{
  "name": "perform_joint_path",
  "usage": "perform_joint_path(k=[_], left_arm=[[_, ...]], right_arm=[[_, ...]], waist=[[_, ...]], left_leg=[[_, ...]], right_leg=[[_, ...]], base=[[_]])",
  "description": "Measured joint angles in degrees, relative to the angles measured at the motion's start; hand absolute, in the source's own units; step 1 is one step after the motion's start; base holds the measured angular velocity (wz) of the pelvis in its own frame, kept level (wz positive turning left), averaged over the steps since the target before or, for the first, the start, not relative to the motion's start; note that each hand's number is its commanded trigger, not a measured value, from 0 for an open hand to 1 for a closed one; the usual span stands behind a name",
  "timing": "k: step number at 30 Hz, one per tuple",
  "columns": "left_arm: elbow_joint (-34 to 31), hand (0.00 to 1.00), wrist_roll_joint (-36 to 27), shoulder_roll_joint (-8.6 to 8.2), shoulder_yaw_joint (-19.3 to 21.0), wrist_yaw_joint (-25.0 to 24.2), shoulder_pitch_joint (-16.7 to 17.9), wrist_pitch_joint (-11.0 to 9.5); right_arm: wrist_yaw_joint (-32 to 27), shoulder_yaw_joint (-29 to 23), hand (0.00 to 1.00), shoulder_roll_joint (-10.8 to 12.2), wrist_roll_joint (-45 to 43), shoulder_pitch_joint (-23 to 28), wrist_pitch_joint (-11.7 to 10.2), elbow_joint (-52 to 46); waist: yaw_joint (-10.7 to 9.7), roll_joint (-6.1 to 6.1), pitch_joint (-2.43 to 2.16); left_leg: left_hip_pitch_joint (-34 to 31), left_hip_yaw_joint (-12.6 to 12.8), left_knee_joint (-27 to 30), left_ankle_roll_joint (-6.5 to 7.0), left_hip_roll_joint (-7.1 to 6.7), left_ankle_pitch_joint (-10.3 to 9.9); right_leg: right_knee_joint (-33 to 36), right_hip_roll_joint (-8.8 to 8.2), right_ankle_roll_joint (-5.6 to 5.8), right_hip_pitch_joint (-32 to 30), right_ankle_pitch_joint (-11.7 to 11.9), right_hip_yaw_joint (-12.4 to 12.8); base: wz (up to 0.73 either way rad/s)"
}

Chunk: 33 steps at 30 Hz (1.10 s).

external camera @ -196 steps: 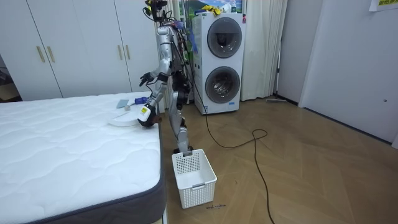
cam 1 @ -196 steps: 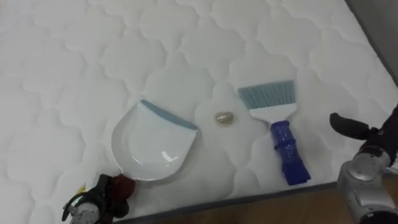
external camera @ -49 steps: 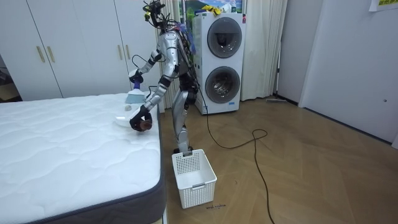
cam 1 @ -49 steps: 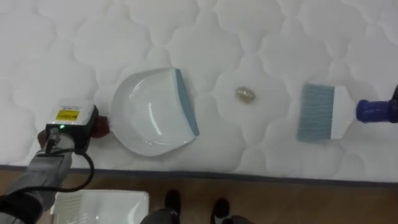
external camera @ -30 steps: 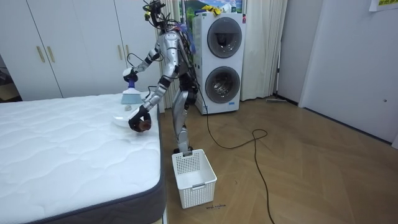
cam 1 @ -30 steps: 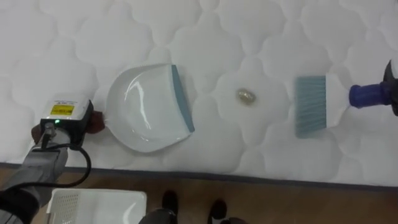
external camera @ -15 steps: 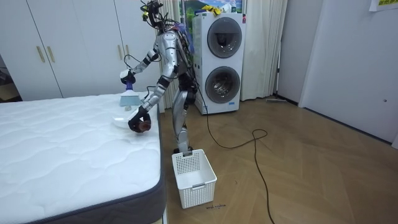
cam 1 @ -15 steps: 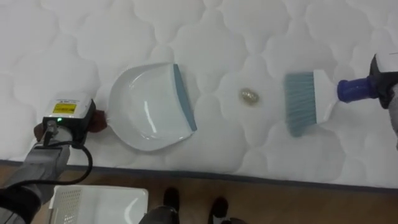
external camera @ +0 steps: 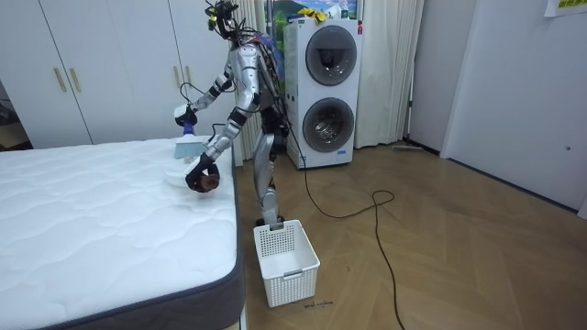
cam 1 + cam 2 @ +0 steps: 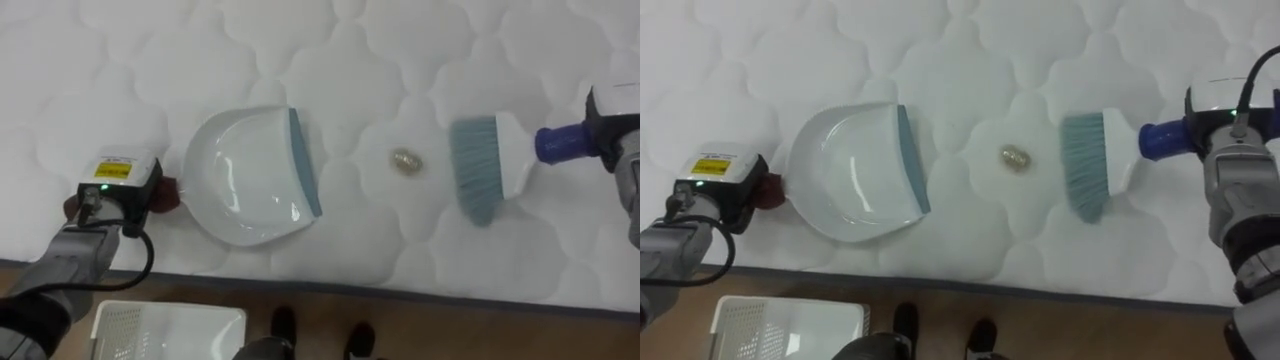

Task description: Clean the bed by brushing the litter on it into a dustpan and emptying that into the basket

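Quilted white mattress (image 10: 100,60), glossy rounded dustpan (image 10: 245,180), teal-bristled brush (image 10: 480,165), oval crumb (image 10: 405,159).

One dustpan (image 10: 245,175) — one brush (image 10: 480,165) — one scrap (image 10: 405,159)

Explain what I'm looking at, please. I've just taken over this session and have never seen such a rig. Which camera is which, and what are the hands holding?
This is a two-legged humanoid robot standing at the edge of a bed. Two pictures come from the two eyes of a camera on its head, looking down at the mattress. The third comes from a camera standing in the room.

On the white quilted mattress lies a white dustpan with a blue-grey lip. The left hand is at the dustpan's rear end, and its grip is hidden. The right hand holds a brush by its blue handle. A small pale bit of debris lies between the bristles and the dustpan's lip. A white basket stands on the floor by the robot's feet.
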Motion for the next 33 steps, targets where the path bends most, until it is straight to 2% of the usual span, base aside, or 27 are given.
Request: perform_joint_path(k=[17, 22, 26, 29, 33], left_arm=[[-0.43, 1.00, -0.02, -0.02, -0.04, -1.07, -0.15, -0.01], [-0.27, 1.00, -0.02, -0.05, -0.85, -1.13, -0.16, 0.49], [-0.38, 1.00, -0.02, -0.34, -1.01, -2.11, -0.21, 0.98], [-0.38, 1.00, 0.00, -1.01, -1.01, -2.70, -0.21, 1.73], [-0.39, 1.00, 0.49, -2.71, -1.04, -4.29, -0.15, 3.14]], right_arm=[[-0.10, 1.97, 1.00, 0.45, -0.02, 0.60, -0.04, 1.50], [-0.67, 1.97, 1.00, 2.43, -2.24, 0.66, 0.54, 1.07], [-0.64, 2.11, 1.00, 4.32, -2.50, 0.90, 1.12, -0.80], [-0.61, 2.32, 1.00, 6.56, -2.58, 1.06, 1.41, -1.94], [0.39, 4.10, 1.00, 8.89, -5.94, 1.37, 1.11, -3.92]], waist=[[0.12, 0.68, 0.00], [-0.03, 0.72, -0.02], [-0.23, 1.21, -0.18], [-0.12, 1.76, -0.25], [0.07, 2.77, -0.73]], left_leg=[[-0.11, 0.05, -0.07, -0.02, -0.01, 0.02], [0.01, 0.05, 0.07, -0.05, -0.01, 0.06], [0.02, -0.06, 0.16, -0.05, -0.06, 0.06], [0.01, -0.02, 0.17, -0.05, -0.05, 0.06], [0.08, 0.04, -0.28, -0.05, -0.20, 0.19]], right_leg=[[0.20, -0.05, 0.00, -0.10, 0.00, -0.17], [0.13, -0.01, -0.01, 0.01, 0.01, -0.27], [0.16, 0.03, -0.01, 0.12, 0.01, -0.37], [0.15, 0.22, -0.02, 0.09, 0.01, -0.20], [0.17, 0.04, -0.02, -0.09, 0.01, -0.25]], base=[[0.00], [0.00], [0.00], [0.00], [0.00]])
